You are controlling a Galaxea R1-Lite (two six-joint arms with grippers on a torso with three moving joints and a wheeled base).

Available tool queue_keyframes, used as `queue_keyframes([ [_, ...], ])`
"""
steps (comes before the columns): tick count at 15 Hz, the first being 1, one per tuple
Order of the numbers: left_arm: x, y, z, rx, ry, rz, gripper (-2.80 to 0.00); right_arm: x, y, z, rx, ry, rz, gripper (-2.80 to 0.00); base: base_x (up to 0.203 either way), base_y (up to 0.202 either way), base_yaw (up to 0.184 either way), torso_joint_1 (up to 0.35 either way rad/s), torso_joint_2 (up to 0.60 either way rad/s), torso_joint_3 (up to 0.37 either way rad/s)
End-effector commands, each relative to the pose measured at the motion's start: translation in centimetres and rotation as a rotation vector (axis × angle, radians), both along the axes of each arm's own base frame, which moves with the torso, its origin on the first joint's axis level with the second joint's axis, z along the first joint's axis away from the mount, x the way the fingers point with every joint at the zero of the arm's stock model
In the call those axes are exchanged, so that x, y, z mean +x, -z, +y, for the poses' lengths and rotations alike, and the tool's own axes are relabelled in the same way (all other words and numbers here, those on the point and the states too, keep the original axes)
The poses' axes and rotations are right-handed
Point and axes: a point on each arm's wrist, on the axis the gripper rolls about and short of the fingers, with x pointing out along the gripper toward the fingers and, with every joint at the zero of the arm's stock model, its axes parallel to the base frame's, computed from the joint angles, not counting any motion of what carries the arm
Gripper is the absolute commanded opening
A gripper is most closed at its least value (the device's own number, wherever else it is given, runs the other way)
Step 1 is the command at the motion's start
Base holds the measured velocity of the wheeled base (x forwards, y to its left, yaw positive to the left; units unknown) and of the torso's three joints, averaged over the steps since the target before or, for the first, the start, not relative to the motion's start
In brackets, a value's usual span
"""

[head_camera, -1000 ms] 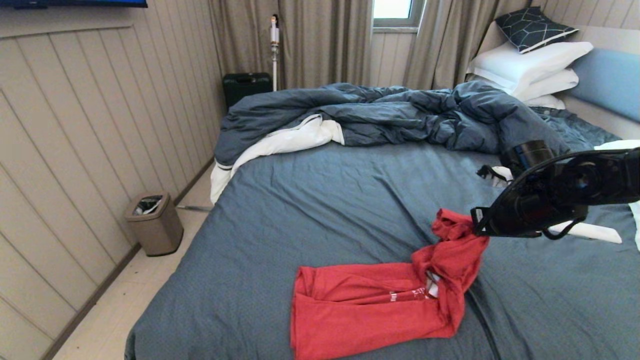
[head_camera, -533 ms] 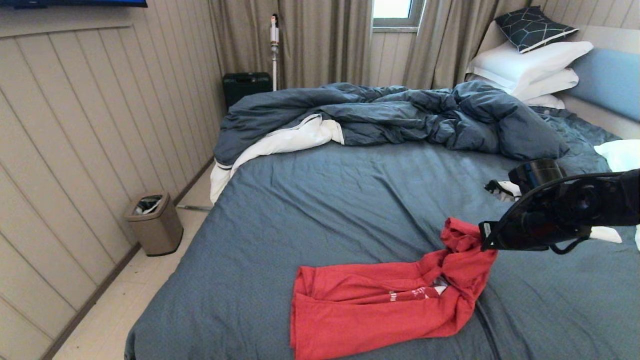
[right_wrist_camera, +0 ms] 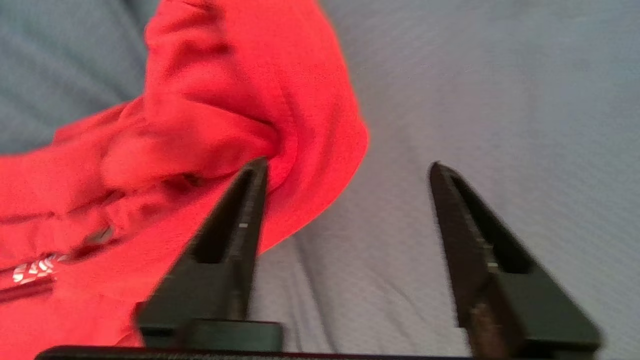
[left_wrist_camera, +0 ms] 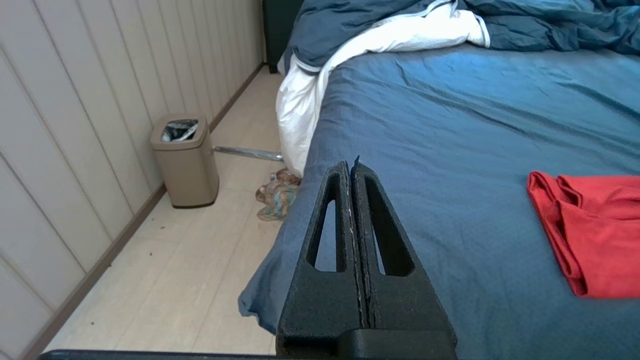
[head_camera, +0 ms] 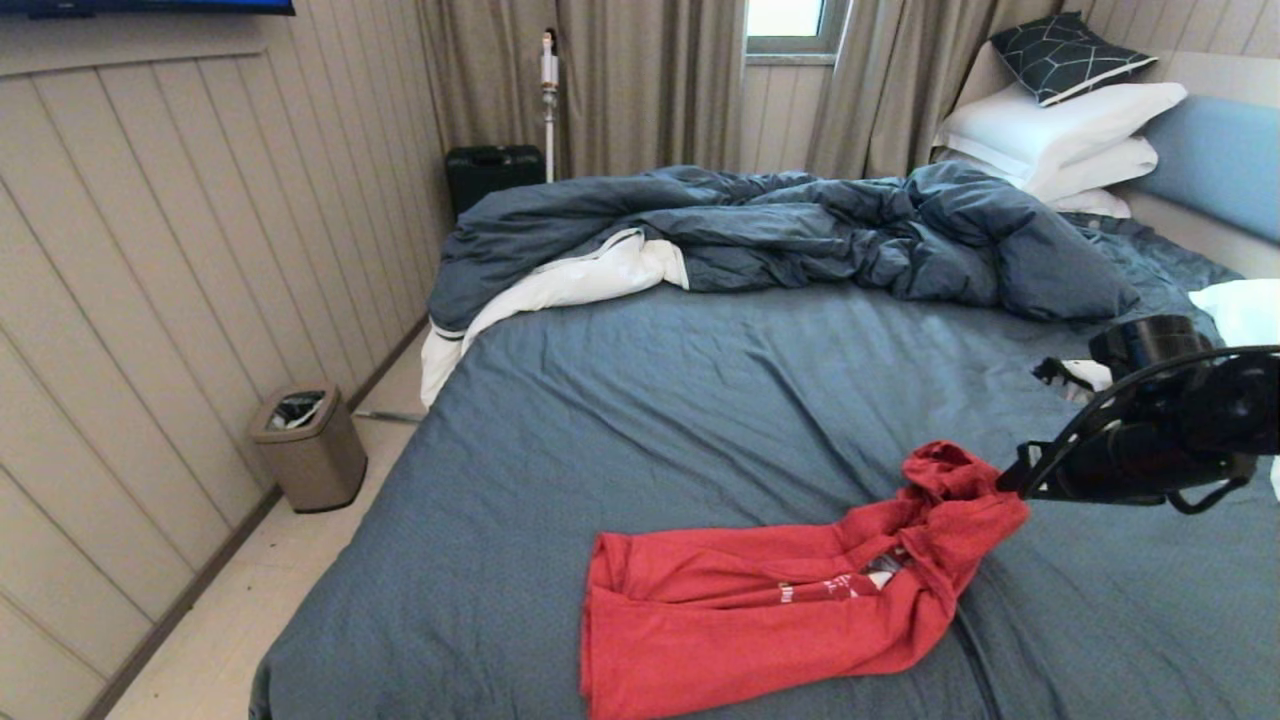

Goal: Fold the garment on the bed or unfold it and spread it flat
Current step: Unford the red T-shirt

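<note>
Bed [head_camera: 700,400] carrying a limp, light T-shirt [head_camera: 760,620] near its front edge.
Right gripper [right_wrist_camera: 345,170] is hanging open beside the bunched end, best pinched at a hem; left gripper [left_wrist_camera: 352,172] is sitting closed.

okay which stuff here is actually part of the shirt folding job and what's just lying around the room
Part of the job:
red T-shirt, bunched on the sheet
bed
right gripper, open beside the shirt
left gripper, shut, parked at the bed's edge

Just lying about:
duvet
pillows
bin
</note>
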Motion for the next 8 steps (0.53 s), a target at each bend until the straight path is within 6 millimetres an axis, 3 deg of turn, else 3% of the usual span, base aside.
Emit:
queue_keyframes([
  [1,0.0,0.0,0.0,0.000,-0.001,0.001,-2.80,-0.9,-1.7,-0.3,-0.005,0.009,-0.051,0.00,0.000,0.000,0.000,0.000,0.00,0.000],
  [4,0.0,0.0,0.0,0.000,-0.001,0.001,-2.80,-2.9,-4.6,0.1,-0.001,-0.011,-0.140,0.00,0.000,0.000,0.000,0.000,0.00,0.000],
  [6,0.0,0.0,0.0,0.000,-0.001,0.001,-2.80,-4.5,-5.3,0.9,0.002,-0.033,-0.159,0.00,0.000,0.000,0.000,0.000,0.00,0.000],
  [7,0.0,0.0,0.0,0.000,-0.001,0.001,-2.80,-5.0,-4.8,1.7,0.009,-0.059,-0.144,-2.37,0.000,0.000,0.000,0.000,0.00,0.000],
  [8,0.0,0.0,0.0,0.000,-0.001,0.001,-2.80,-5.4,-4.2,2.8,0.016,-0.092,-0.125,-2.80,0.000,0.000,0.000,0.000,0.00,0.000],
])
